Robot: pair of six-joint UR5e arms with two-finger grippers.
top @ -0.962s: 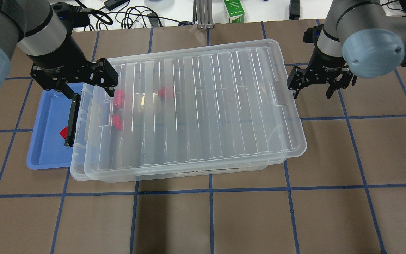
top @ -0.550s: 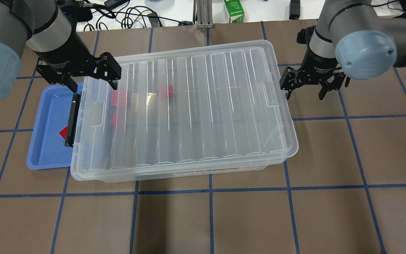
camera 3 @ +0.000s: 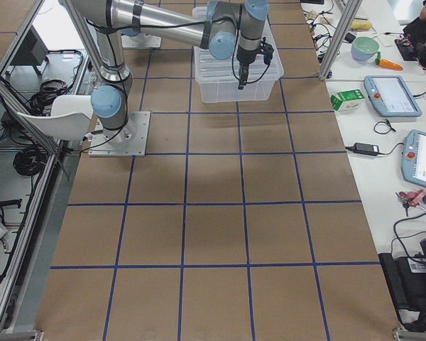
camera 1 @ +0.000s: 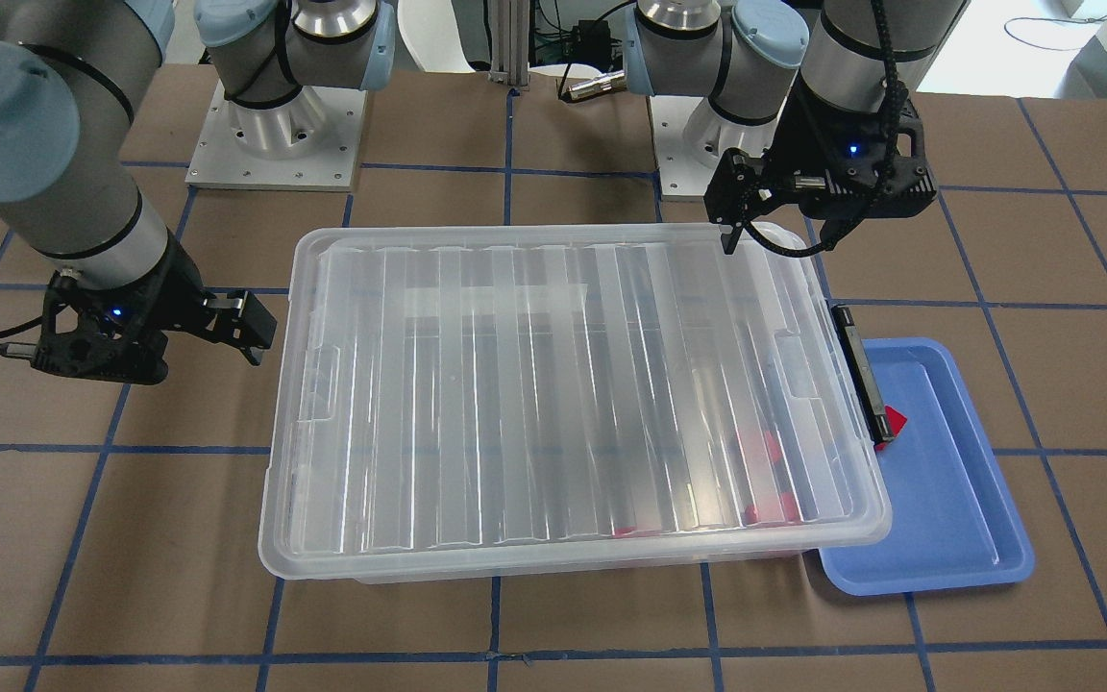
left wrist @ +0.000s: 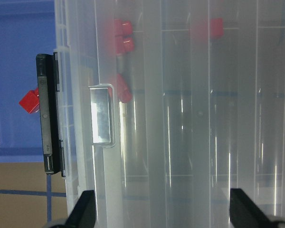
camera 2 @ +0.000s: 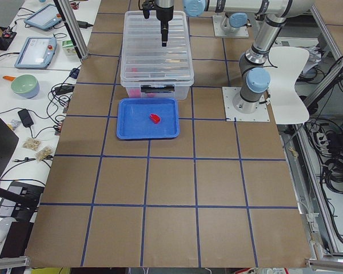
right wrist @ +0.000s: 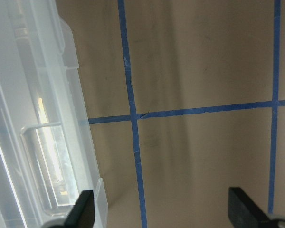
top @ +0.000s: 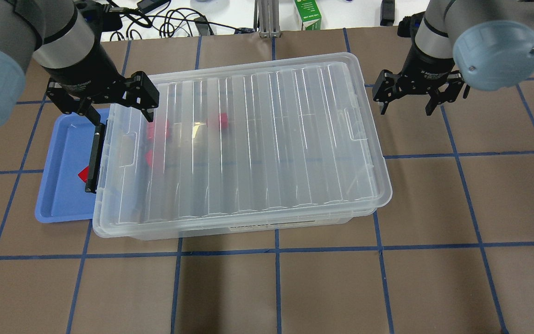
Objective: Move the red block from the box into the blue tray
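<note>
Red block (top: pixel 83 175) lies in the blue tray (top: pixel 58 204) at the far left of the overhead view, right beside the black clip handle (top: pixel 92 157) on the end of the box (top: pixel 248 222), and nothing grips it. The tray's right side is tucked under the box's overhanging end. Above the tray's far corner hangs the left gripper (top: pixel 123 119), its claw spread wide and holding nothing: one finger over the tray, the other over the ribbed clear lid (top: pixel 257 139). Neither fingertip touches the lid. The lid sits on the box, and through it three more red blocks show, two (top: pixel 158 130) (top: pixel 150 158) near the handle end and one (top: pixel 220 121) further in. Past the box's right end the right gripper (top: pixel 405 111) hangs over the brown table (top: pixel 434 208), claw likewise wide open and empty, apart from the box.
</note>
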